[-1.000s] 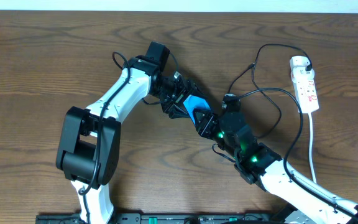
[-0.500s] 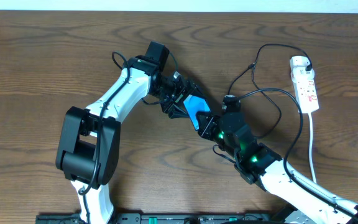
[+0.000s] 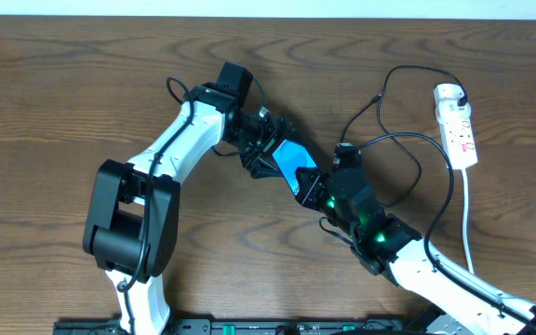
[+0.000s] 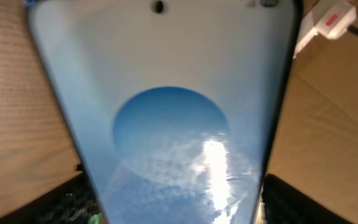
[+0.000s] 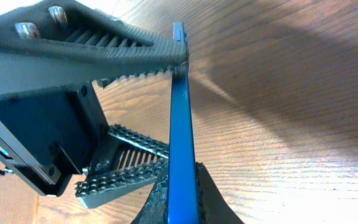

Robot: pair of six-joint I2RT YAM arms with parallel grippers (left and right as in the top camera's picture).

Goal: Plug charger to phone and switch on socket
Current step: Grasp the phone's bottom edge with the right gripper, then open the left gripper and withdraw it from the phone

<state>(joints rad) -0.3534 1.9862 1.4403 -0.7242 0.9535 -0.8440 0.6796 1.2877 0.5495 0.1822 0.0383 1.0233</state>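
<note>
The phone (image 3: 294, 158), with its cyan-blue screen, is held up off the table between both grippers. My left gripper (image 3: 274, 154) is open around the phone's two long edges; the phone's screen (image 4: 166, 112) fills the left wrist view, with my left fingers (image 4: 173, 214) dark at either side. My right gripper (image 3: 317, 192) is shut on the phone's other end; the right wrist view shows the phone (image 5: 180, 118) edge-on, pinched between my right fingers (image 5: 180, 200). The charger's black cable (image 3: 408, 68) loops from the white plug (image 3: 448, 92) in the socket (image 3: 461, 130) toward my right arm. Its tip is hidden.
The strip's thick white cord (image 3: 469, 223) runs down the right side toward the front edge. The strip's end (image 4: 331, 15) shows at the top right of the left wrist view. My left gripper's ribbed fingers (image 5: 104, 46) fill the upper left of the right wrist view.
The phone is still in place between the two grippers, showing about as much of its blue screen as before. Both arms stay almost where they were.
</note>
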